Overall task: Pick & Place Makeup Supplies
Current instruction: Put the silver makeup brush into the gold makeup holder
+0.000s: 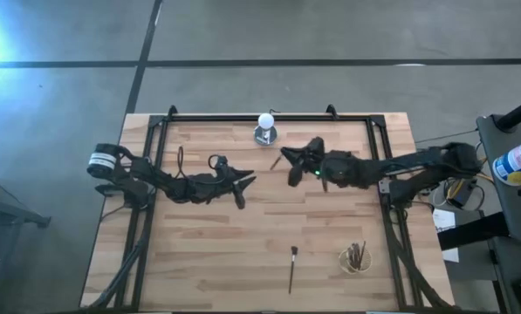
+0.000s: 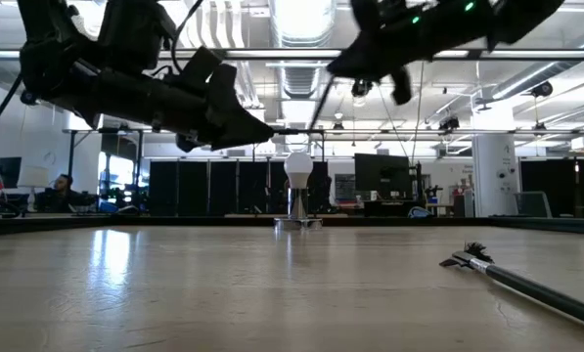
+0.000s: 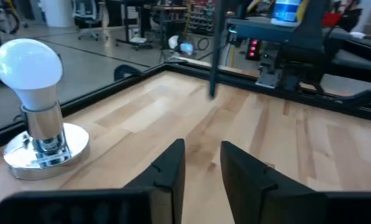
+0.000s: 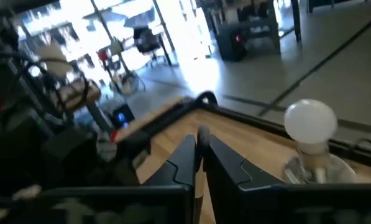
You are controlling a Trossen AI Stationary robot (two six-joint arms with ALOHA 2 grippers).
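Observation:
One makeup brush (image 1: pixel 291 269) lies flat on the table near its near edge, also in the low view (image 2: pixel 526 284). Several more brushes stand in a small clear cup (image 1: pixel 356 257) by the near right corner. My right gripper (image 1: pixel 288 161) hovers over the table's far middle, shut on another thin dark brush (image 2: pixel 321 103), which the left wrist view shows as a dark rod (image 3: pixel 213 56). My left gripper (image 1: pixel 243 187) is open and hangs above the table's middle, left of the right gripper, holding nothing (image 3: pixel 202 158). My right gripper (image 4: pixel 201 149) pinches a thin dark brush between its two fingertips; only a short end (image 4: pixel 202 132) shows between them. The brush hangs below the fingers, slanting down toward the table's left (image 2: pixel 313 122), lifted clear of the table.
A white light bulb on a round silvery metal base (image 1: pixel 265 126) stands at the far edge's middle, close to the right gripper, and shows in both wrist views (image 3: pixel 36 106) (image 4: pixel 309 137). A black frame (image 1: pixel 243 118) runs along the table's far and side edges.

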